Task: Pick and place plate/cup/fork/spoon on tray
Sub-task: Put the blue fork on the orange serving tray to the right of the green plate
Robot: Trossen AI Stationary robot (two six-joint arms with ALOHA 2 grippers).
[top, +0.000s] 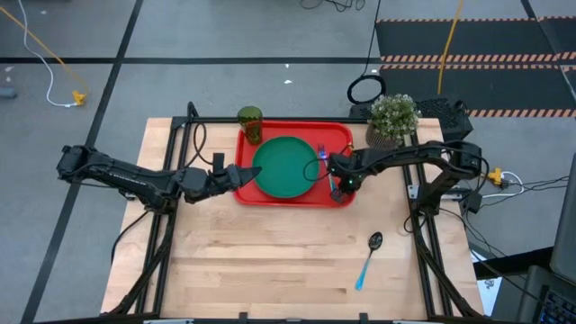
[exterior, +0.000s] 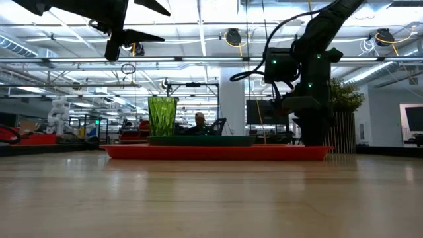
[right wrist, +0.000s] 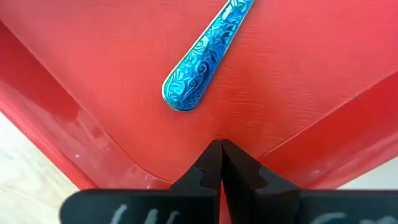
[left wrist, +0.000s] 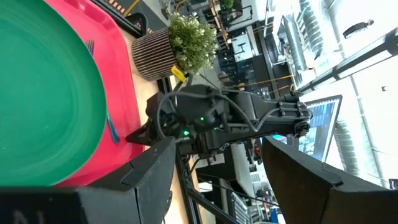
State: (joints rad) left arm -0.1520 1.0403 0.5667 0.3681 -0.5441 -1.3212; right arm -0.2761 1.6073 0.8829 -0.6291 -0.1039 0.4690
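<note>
Red tray: large rectangular bright-red plastic tray with raised rim, far-centre of the wooden bench.
Plate: round flat dark-green plastic plate, flat in the tray's middle.
Cup: small translucent olive-green tumbler, upright at the tray's far left corner.
Fork: light-blue-handled fork, lying in the tray just right of the plate.
Spoon: light-blue-handled, dark-bowled spoon, on the bench, near right, well apart from the tray.
Right arm pose: reaches in from the right, elbow bent; right end effector tipped down over the tray's right near corner, fingers clenched together, empty.
Left arm pose: stretched high across from the left; left end effector at the tray's left edge beside the plate, fingers spread, released.
Right wrist view only: embossed fork handle on tray floor, just apart from the closed fingertips.
Left wrist view only: potted plant beyond the tray.
Low view only: cup standing behind the plate's rim.
</note>
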